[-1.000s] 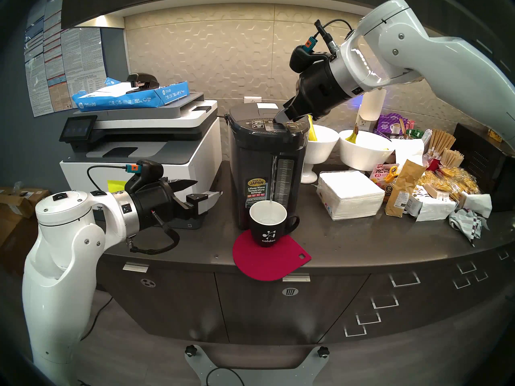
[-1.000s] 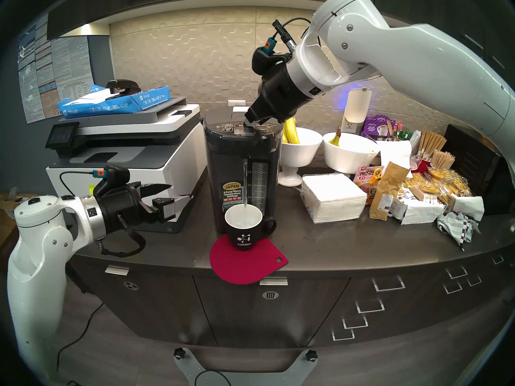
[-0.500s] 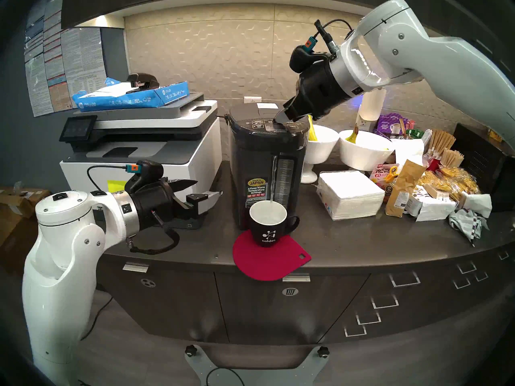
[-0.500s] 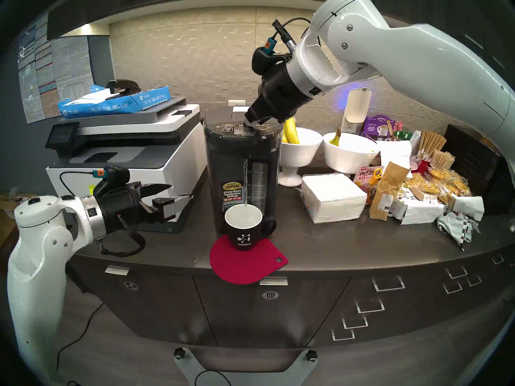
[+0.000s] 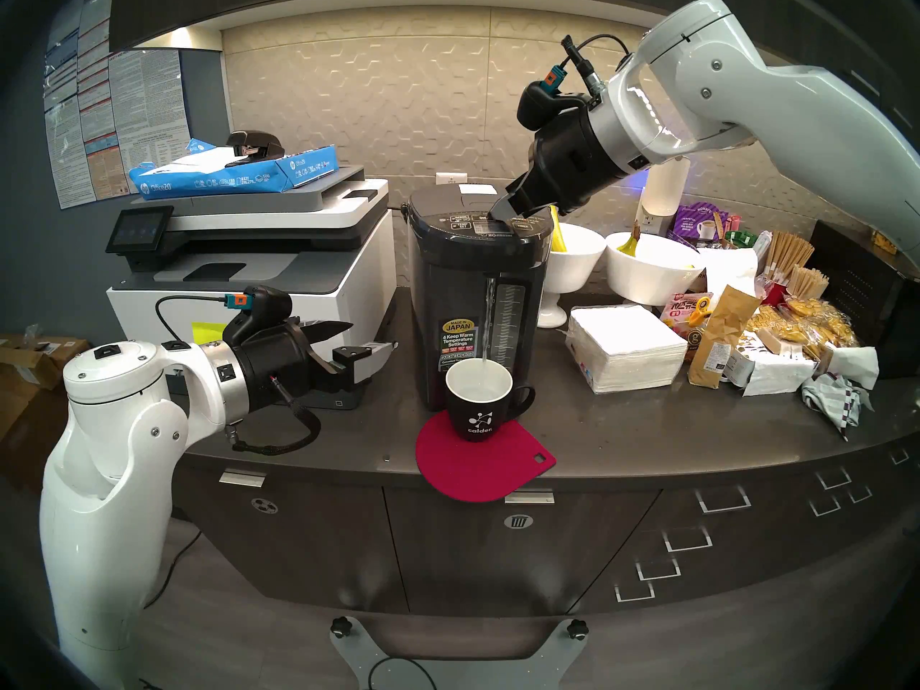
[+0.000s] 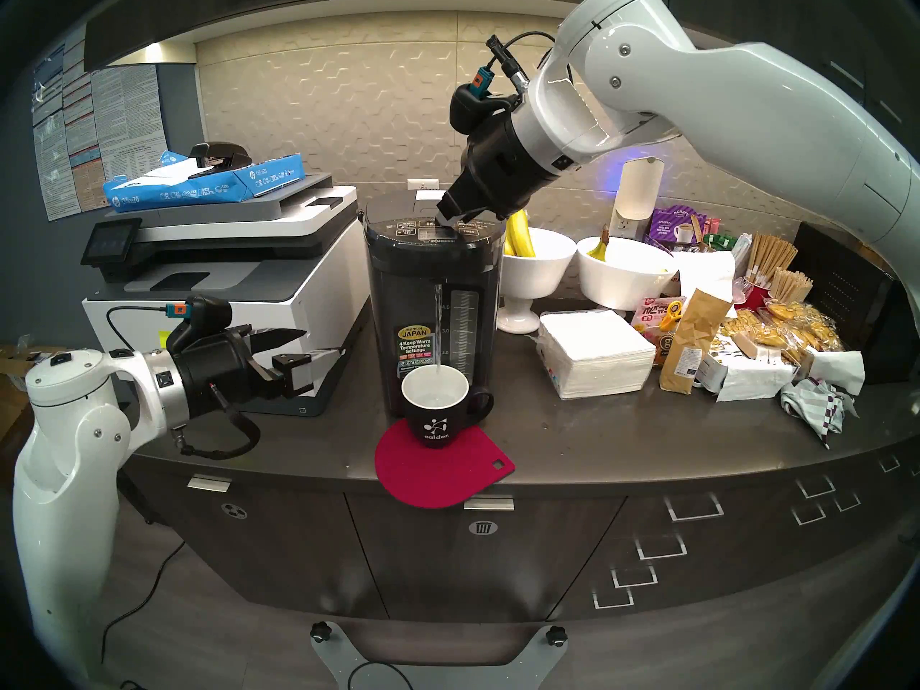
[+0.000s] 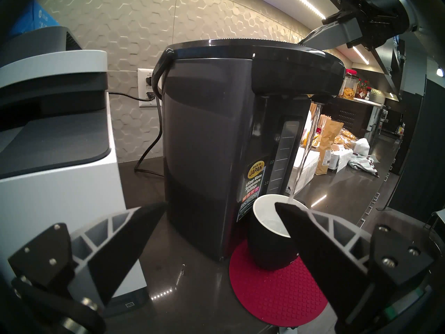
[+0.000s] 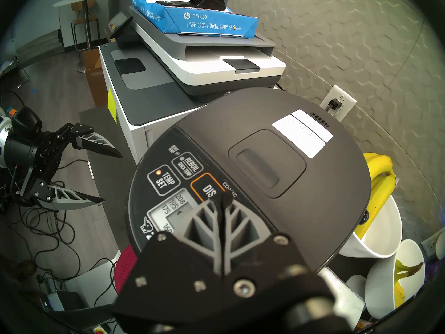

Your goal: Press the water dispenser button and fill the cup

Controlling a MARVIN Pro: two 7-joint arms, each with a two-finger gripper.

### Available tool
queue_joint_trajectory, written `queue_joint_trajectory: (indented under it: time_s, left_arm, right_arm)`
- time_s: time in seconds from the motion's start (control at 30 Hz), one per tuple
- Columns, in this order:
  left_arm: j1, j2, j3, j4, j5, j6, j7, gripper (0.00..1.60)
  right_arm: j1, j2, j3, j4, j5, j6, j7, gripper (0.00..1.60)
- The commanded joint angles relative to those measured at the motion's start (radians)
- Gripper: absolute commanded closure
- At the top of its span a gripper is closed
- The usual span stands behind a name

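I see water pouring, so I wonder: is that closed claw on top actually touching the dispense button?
Touching. In the right wrist view the shut right gripper has its tips planted on the button, covering the later letters; water streams from the water dispenser into the cup.

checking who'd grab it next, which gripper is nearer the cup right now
Left. The left gripper hangs open beside the water dispenser, level with the cup. The right gripper is up on the button, well above it.
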Motion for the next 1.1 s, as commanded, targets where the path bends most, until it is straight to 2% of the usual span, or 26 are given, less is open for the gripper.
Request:
queue_joint_trajectory:
  time_s: [0.0,1.07]
  left_arm:
    - [-0.001,0.0,0.0,-0.011,0.0,0.0,-0.001,0.0]
    - [-0.001,0.0,0.0,-0.011,0.0,0.0,-0.001,0.0]
  right_arm:
    - [-0.034,-0.013,-0.036,-0.008,0.003,0.022,0.008,1.6]
    - [-0.034,-0.013,-0.036,-0.008,0.002,0.022,0.008,1.6]
